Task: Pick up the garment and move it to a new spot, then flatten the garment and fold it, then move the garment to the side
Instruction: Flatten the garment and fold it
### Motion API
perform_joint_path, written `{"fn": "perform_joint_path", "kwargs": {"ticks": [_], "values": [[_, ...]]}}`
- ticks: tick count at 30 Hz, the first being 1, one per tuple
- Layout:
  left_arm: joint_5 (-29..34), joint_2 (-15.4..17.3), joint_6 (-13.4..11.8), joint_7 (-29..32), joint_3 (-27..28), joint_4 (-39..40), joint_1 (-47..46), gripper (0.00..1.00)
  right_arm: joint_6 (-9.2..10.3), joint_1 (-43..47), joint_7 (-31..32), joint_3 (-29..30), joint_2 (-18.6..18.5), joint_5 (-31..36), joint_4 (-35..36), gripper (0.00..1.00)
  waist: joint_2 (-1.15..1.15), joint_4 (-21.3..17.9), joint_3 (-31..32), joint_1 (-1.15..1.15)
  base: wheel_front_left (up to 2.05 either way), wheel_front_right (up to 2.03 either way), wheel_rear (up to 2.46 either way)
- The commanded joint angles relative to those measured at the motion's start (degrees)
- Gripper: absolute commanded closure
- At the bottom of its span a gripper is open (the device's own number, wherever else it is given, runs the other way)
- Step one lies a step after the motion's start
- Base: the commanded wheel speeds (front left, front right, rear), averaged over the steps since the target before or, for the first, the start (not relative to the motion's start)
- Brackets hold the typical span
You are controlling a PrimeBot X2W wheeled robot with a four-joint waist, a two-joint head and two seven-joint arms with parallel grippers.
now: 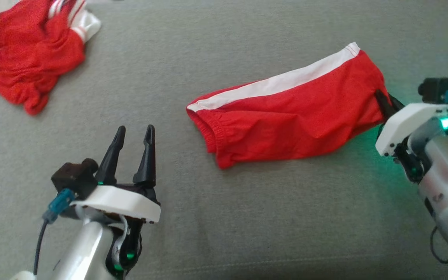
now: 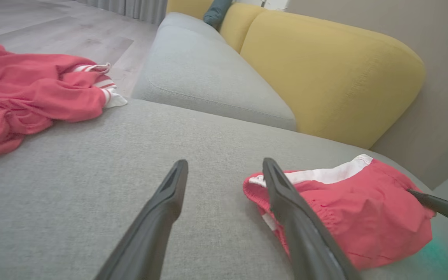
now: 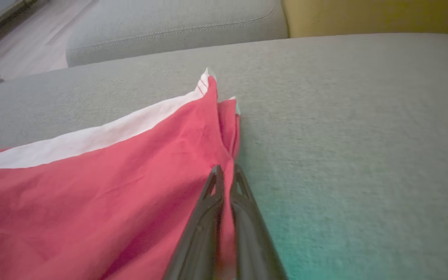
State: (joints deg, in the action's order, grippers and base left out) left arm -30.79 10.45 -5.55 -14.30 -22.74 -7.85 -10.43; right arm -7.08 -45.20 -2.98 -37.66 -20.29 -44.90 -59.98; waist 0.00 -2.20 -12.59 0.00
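Closest to the lens in the right wrist view, the right gripper has its jaws pressed together on a pinch of the red fabric shorts with a white side stripe, at the leg-hem edge, where the cloth rises into a small peak. The shorts lie mostly flat on the grey fabric sofa seat, apparently doubled leg over leg. In the head view their long axis slants from the gathered elastic waistband at the lower left up to the hem at the upper right, with the white stripe along the far edge. The hem end lies at the right jaws and the waistband end points toward the left gripper. That gripper hovers well apart from the cloth, its jaws spread and holding nothing. From it the waistband lies to the right and slightly farther out, so the left arm is the nearer one for that end. Judging by the grip, the coming move either carries the hem along the long axis toward the waistband or drags the piece sideways. A crumpled red garment with white striped trim sits far off at the seat's left corner, and a yellow padded backrest stands beyond
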Motion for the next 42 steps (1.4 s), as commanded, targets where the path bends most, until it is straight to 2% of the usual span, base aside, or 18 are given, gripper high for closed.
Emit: {"fn": "perform_joint_path", "kwargs": {"ticks": [1,8,17,24,31,37,42], "values": [[0.84,0.44,-0.11,-0.7,2.75,1.47,-1.09,0.0,-0.41,0.69,-2.16,0.62,0.07,-0.3,0.95,1.0,0.0,-2.28,0.52,0.0,0.0,0.0,0.0],[2.53,0.09,0.4,-0.7,3.76,0.07,-1.27,0.0,-0.41,3.02,-6.56,3.42,1.77,-0.23,-0.39,1.0,0.0,-5.36,0.34,0.0,0.0,0.0,0.0],[3.73,-0.54,1.23,-0.7,4.28,-1.31,-1.5,0.0,-0.41,3.33,-7.99,5.05,3.1,0.61,-2.17,1.0,0.0,-5.4,0.86,0.0,0.0,0.0,0.0],[4.27,-1.57,1.76,-0.7,5.27,-2.2,-1.08,0.0,-0.41,2.47,-9.12,5.17,3.5,2.09,-0.84,1.0,0.0,-2.84,2.47,0.0,0.0,0.0,0.0],[4.85,-2.7,2.41,-0.7,6.61,-2.51,0.18,0.0,-0.41,2.48,-9.37,2.8,5.48,5.08,6.11,1.0,0.0,1.06,4.48,0.0,0.0,0.0,0.0],[5.33,-3.53,3.06,-0.7,7.17,-2.52,1.21,0.0,-0.41,5.53,-5.51,-0.39,8.14,7.21,14.16,1.0,0.0,4.27,5.54,0.0,0.0,0.0,0.0],[5.73,-4.05,3.6,-0.7,7.52,-2.57,1.58,0.0,-0.41,9.07,-1.1,-2.1,8.72,8.95,18.14,1.0,0.0,6.26,5.74,0.0,0.0,0.0,0.0]]}}
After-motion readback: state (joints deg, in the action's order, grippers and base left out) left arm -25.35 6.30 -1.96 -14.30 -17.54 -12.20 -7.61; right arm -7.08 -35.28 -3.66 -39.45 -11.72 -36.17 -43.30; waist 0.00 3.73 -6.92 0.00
